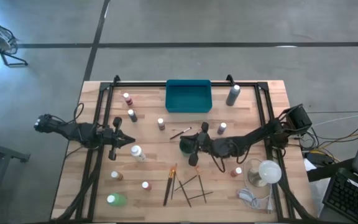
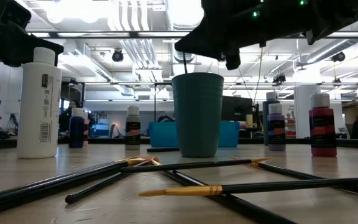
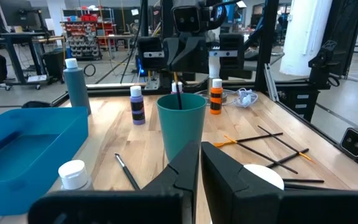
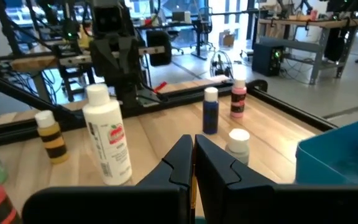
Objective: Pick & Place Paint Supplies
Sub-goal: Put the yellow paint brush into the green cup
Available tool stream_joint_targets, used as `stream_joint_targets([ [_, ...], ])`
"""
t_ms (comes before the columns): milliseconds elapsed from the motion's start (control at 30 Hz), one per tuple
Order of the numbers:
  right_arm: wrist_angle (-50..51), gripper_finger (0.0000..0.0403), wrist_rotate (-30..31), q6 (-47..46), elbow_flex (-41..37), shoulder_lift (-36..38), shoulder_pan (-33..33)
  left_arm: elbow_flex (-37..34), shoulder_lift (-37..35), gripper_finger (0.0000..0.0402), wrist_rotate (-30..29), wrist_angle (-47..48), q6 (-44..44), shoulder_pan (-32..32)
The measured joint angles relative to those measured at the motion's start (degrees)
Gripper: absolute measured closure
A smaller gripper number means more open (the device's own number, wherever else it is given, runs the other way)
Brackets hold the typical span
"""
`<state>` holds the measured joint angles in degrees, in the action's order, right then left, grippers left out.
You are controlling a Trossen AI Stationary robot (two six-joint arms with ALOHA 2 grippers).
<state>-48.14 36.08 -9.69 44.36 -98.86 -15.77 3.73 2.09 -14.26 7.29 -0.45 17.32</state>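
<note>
The right gripper (image 1: pixel 188 145) was clamped on a paintbrush (image 3: pixel 178 96) standing in the cup (image 1: pixel 187 147) at frame centre. The tray (image 1: pixel 188 98) appeared empty; bottles (image 1: pixel 137 152) and brushes (image 1: pixel 169 185) lay scattered. The left gripper (image 1: pixel 131 141), closed and empty, waited at left.

We note a teal rectangular tray (image 1: pixel 188 97) at the table's (image 1: pixel 272 93) far edge, well apart from both sets of jaws. A dark green cup (image 3: pixel 181 124) stands upright directly beneath the right jaws and straight ahead of the left jaws, near them.
</note>
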Motion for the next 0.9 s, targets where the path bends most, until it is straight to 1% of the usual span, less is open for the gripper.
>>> stream_joint_targets([
  [233, 0.03, 0.0394, 0.05, 0.45, -0.13, 0.01, 0.04, 0.02, 0.00, 0.0376, 0.00, 0.02, 0.02, 0.00],
  [367, 1.97, 0.0394, 0.06, -0.71, -0.35, -0.53, 0.31, 0.00, 0.00, 0.0376, 0.00, 0.00, 0.02, 0.02],
  [900, 2.40, 0.0394, 0.04, -3.22, -0.39, -2.14, 0.87, 0.00, 0.00, 0.0376, 0.00, 0.00, 0.02, 0.00],
])
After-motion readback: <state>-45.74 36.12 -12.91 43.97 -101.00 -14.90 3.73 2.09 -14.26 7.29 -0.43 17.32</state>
